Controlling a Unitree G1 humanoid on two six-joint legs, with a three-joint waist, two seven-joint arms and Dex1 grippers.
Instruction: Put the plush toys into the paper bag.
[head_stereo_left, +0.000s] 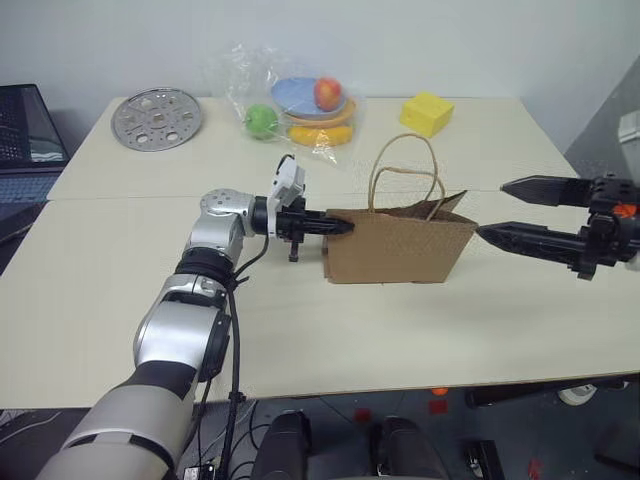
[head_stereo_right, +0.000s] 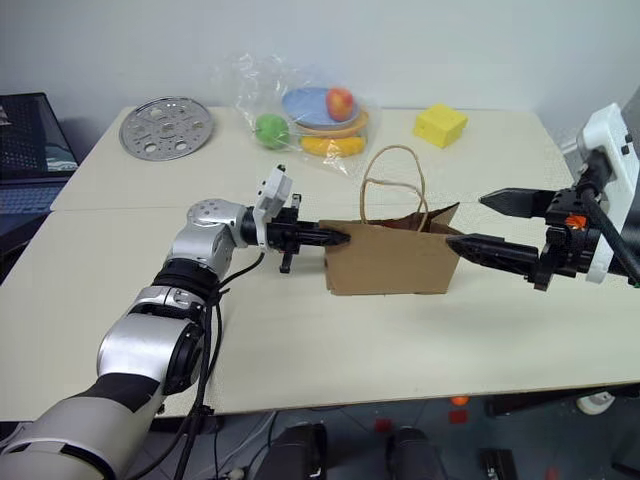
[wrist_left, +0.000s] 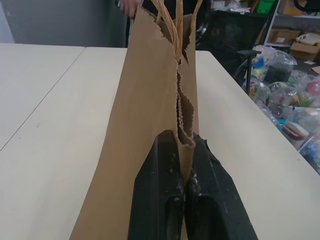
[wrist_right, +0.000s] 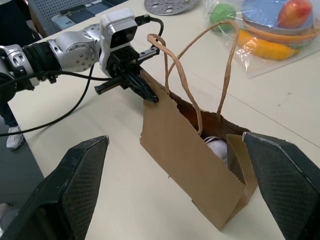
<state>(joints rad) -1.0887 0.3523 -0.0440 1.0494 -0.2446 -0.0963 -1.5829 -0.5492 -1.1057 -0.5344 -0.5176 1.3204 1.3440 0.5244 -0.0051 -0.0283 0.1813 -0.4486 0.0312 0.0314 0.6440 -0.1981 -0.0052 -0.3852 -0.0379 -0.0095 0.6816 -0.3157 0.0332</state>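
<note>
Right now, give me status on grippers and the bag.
Left gripper shut on paper bag rim. Right gripper open beside it. Whitish plush toy inside bag.

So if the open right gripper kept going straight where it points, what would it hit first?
Most likely the paper bag: the right gripper points toward its near end, fingers open, though exact depth is hard to judge.

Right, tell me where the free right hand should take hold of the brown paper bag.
Probably the bag's top edge at its right end, coming in level from the right. The brown kraft paper bag stands upright, the left hand pinches its left rim, and the open right hand already faces the right end.
</note>
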